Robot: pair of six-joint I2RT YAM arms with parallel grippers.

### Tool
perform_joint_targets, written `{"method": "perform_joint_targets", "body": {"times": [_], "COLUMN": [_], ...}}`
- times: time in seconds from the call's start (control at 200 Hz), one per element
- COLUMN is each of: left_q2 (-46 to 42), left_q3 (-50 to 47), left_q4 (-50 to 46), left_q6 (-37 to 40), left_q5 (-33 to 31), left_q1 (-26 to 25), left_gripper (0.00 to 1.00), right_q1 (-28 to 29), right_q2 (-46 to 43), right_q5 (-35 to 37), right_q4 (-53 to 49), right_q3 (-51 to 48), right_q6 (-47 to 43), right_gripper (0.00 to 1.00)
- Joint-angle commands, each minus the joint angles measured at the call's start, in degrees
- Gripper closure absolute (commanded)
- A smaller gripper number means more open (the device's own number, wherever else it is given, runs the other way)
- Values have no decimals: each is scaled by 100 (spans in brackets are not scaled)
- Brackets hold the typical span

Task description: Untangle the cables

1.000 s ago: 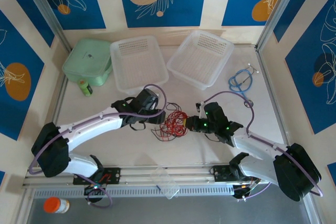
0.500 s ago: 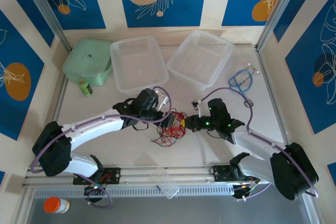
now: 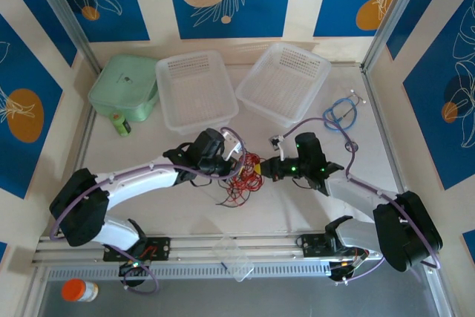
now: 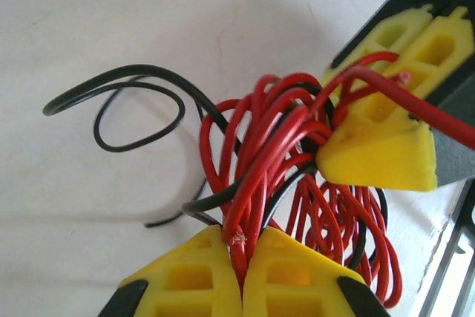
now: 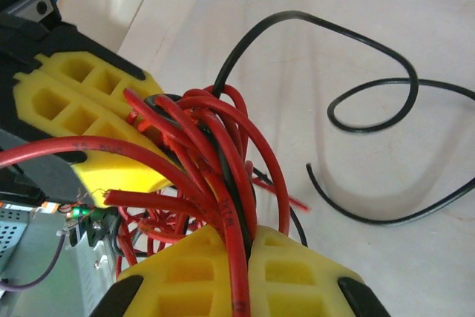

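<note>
Two grippers are meeting at the middle of the table [image 3: 297, 213], both working on the cables [image 3: 243, 177]. These cables are lying as one dense knot of thin red strands with a few black ones threaded through (the number of strands cannot be told). The left gripper [image 4: 241, 276] is pressing its yellow fingers together on several red strands rising out of the knot. The right gripper [image 5: 249, 276] is pinching red strands and a black one between closed fingers, directly against the same bundle. Loose black ends are curling free above the tabletop just beside the knot, one forming an open loop.
</note>
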Motion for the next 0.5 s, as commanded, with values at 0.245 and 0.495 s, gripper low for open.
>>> {"method": "perform_joint_targets", "body": {"times": [0.245, 0.495], "left_q2": [-684, -735], "left_q3": [-132, -217], "left_q4": [-292, -291], "left_q6": [-430, -786], "left_q5": [-1374, -1872], "left_q1": [3, -2], "left_gripper": [100, 100], "right_q1": [232, 835], "right_q2": [-351, -407], "right_q5": [2081, 2592], "right_q4": [-2429, -3422], "right_q3": [999, 1303], "right_q6": [1525, 3534], "right_gripper": [20, 22]}}
